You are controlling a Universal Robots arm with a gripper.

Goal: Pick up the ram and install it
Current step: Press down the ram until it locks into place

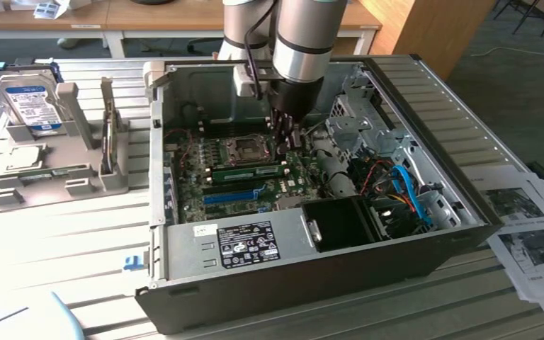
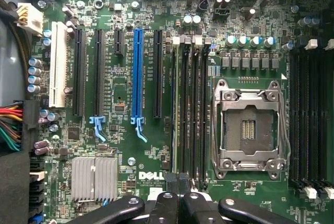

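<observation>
Wrist view: gripper [image 2: 179, 182] jaws shut, empty, above motherboard [image 2: 156, 145]

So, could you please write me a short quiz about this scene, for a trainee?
1. True or false: a cooler with a fan covers the CPU socket.
2. Where is the ram? A) outside the case, B) inside the case, beside the CPU socket, C) lifted high above the case.
3. What colour is the one long slot that stands between the black slots?

Key: 1 false, the socket is bare; 2 B; 3 blue.
</observation>
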